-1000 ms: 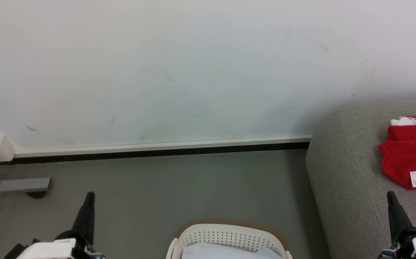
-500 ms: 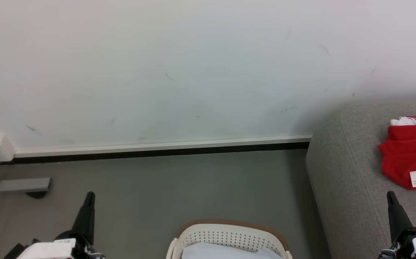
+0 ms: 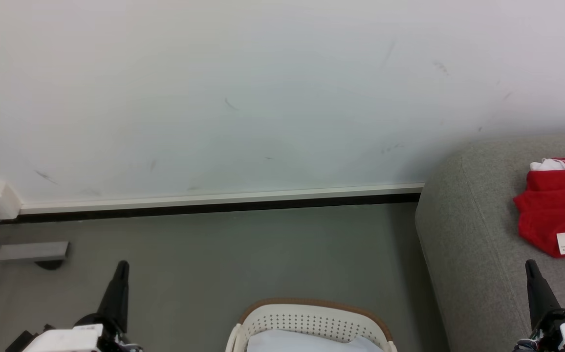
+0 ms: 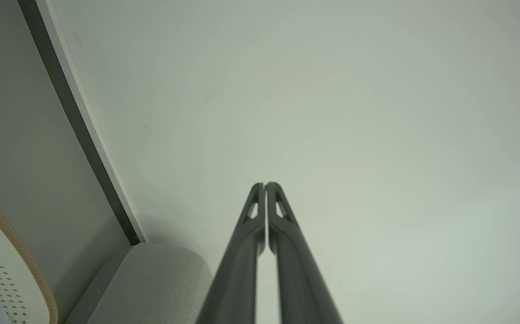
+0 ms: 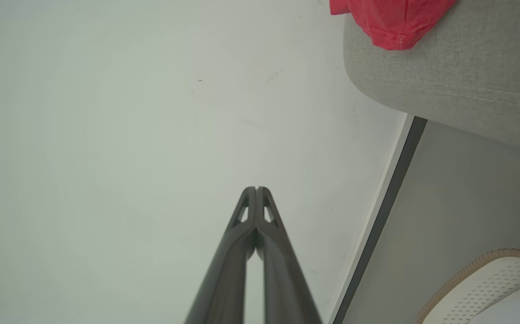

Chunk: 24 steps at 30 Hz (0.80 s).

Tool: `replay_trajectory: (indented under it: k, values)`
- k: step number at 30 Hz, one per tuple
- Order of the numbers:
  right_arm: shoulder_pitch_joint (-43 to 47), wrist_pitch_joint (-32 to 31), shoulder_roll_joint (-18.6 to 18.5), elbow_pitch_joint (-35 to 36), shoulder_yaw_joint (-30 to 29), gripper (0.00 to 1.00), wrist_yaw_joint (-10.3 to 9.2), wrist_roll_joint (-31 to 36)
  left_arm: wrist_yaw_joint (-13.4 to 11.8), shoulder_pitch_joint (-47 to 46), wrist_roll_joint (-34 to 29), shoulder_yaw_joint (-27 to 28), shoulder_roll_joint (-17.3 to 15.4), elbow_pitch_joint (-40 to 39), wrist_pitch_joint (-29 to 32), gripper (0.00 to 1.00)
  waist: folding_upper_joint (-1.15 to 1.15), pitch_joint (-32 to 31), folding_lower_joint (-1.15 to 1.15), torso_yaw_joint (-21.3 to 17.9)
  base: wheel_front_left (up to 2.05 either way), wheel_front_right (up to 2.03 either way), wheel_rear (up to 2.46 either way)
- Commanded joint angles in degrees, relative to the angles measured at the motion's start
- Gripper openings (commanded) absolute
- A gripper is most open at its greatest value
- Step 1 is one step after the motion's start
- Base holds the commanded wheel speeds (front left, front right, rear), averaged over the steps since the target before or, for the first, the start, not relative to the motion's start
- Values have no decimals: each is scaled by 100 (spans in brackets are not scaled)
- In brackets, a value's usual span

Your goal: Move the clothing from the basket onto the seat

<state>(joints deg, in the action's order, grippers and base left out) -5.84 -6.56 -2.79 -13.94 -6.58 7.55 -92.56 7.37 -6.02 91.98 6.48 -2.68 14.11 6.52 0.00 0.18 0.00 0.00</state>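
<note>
Left tool [image 3: 122,265], right tool [image 3: 531,263]: both clenched, fingers pressed together, grasping nothing, aimed at the wall [image 3: 263,98]. Red clothing [image 3: 554,210] lies crumpled on the grey seat [image 3: 468,234] (white label facing up), apart from the right tool. Basket [image 3: 312,320] stands on the floor [image 3: 263,254] between the tools.

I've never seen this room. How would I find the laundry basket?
Start at the big grey sofa on the right, by the white wall. On the floor just left of it stands the basket. It is cream-white with rows of little holes and a brown rim.
</note>
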Motion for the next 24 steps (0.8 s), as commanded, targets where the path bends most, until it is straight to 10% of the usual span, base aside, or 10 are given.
replay_trajectory:
  k: [1, 24]
  values:
    - [-70, -20, -4, -17, -23, 0, -12, 36, 27, -41, 81, 10, -38, -16, 23, 0, 0, 0, 0, 0, 0, 0, 0]
    - [-70, -21, -4, -16, -23, 0, -12, 36, 27, -41, 81, 10, -39, -17, 23, 0, 0, 0, 0, 0, 0, 0, 0]
